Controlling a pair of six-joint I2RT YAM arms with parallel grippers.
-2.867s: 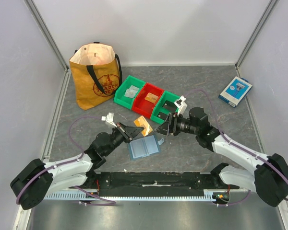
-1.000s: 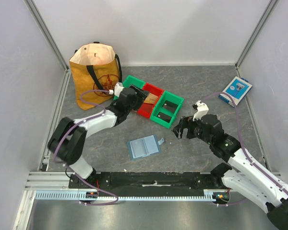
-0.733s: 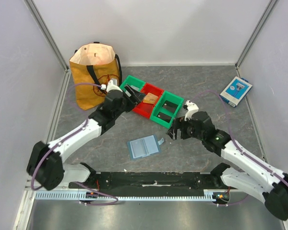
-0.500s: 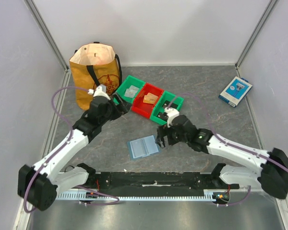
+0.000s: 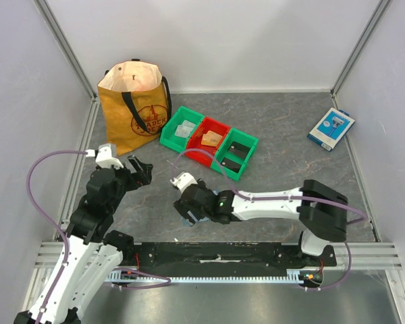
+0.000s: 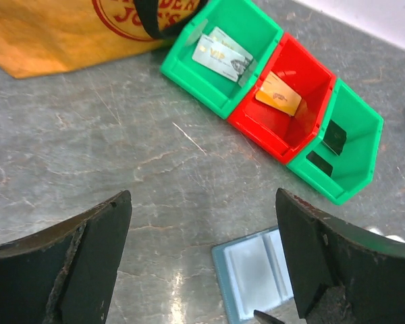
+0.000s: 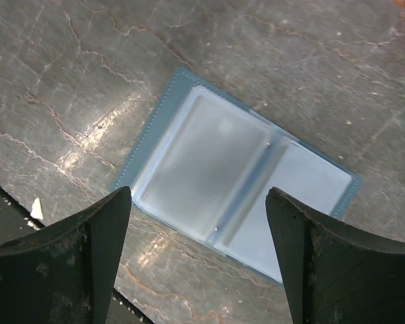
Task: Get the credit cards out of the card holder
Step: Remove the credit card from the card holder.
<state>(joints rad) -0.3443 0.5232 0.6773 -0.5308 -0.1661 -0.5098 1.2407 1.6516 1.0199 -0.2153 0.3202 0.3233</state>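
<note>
Grey marbled table [image 5: 290, 162], white walls [image 5: 256, 40] — "VIP" on card [image 6: 219, 57] in green bin [image 6: 196, 84]; left gripper [image 6: 202, 216], right gripper [image 7: 197, 202] spread wide, empty.

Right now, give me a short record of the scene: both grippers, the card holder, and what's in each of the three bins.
left gripper: open, empty, above bare table
right gripper: open, directly above the card holder, not gripping it
card holder: lying open and flat on the table; cannot tell if a card remains inside
green bin by the bag: pale cards
red bin: orange card
far green bin: two dark flat pieces
other: yellow tote bag, blue-and-white box
</note>
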